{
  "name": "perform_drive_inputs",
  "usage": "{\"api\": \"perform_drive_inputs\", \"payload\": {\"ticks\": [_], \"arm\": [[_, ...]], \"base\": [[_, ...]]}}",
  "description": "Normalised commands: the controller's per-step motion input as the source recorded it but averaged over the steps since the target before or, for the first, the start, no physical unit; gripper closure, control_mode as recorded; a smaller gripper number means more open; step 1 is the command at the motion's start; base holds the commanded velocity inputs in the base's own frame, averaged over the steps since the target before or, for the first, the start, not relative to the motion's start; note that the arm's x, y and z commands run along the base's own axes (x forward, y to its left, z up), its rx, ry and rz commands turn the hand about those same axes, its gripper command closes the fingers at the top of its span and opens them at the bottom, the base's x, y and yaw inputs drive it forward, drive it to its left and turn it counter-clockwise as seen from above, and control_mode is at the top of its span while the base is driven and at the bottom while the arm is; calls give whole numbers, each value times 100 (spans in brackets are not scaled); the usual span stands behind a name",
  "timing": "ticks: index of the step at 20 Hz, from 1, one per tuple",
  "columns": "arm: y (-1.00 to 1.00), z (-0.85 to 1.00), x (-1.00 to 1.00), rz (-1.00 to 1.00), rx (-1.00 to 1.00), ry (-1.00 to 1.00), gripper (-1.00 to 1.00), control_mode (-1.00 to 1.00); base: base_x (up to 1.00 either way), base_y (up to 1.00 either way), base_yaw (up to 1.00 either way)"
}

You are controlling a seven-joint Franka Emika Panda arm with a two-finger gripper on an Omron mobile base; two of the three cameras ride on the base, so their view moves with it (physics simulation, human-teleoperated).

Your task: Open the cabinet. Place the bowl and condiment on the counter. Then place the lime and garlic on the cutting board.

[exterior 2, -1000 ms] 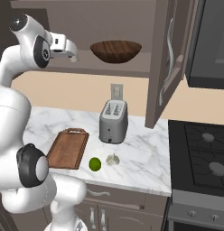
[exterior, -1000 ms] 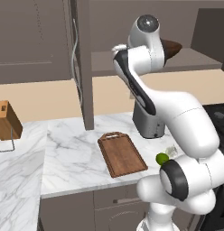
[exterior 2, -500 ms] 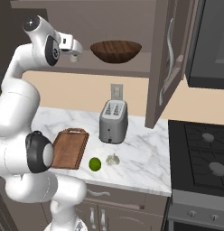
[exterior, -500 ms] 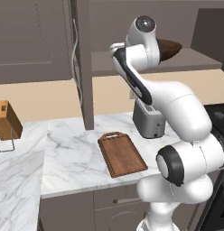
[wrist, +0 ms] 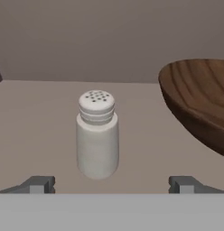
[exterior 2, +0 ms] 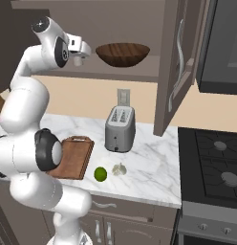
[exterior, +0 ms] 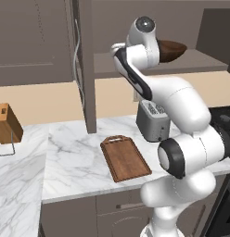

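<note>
since a second ago my arm has swung its hand in toward the open cabinet shelf, and the lower links have folded closer over the base; nothing on the tabletop has shifted.

going by size: the cabinet (exterior 2: 180, 72) is open, its door with the long curved silver handle standing out toward me in the right base view, the other door (exterior: 84, 69) edge-on in the left base view. below it runs the white marble tabletop (exterior 2: 149, 167). i see the cutting board (exterior: 124, 158) lying flat on the tabletop in front of the toaster (exterior 2: 120, 129), partly behind my arm in the right base view. the bowl (exterior 2: 123, 53) sits on the cabinet shelf, upright, and in the hand view its rim comes in from the right (wrist: 199, 99). a knife block (exterior: 6, 124) stands far off on the left stretch of tabletop.

my end effector (exterior 2: 78, 61) is raised at shelf height, just left of the bowl, jaws spread wide and gripping nothing. the condiment (wrist: 97, 134) stands upright on the shelf straight ahead, between the two fingertips (wrist: 39, 184) in line but apparently not touched by either, near the bowl and apart from it.

the lime (exterior 2: 100, 174) and the garlic (exterior 2: 119, 169) lie just beside each other on the tabletop, off the cutting board, near its corner.
</note>
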Motion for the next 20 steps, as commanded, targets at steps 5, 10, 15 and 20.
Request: {"api": "perform_drive_inputs", "payload": {"ticks": [5, 10, 15, 20], "arm": [[1, -14, 40, 0, 0, 0, -100, -100], [0, -20, 25, 0, 0, 0, -100, -100], [0, -13, 21, 0, 0, 0, -100, -100], [0, -12, 26, 0, 0, 0, 100, -100]], "base": [[0, 0, 0], [0, 0, 0], [0, 0, 0], [0, 0, 0]]}}
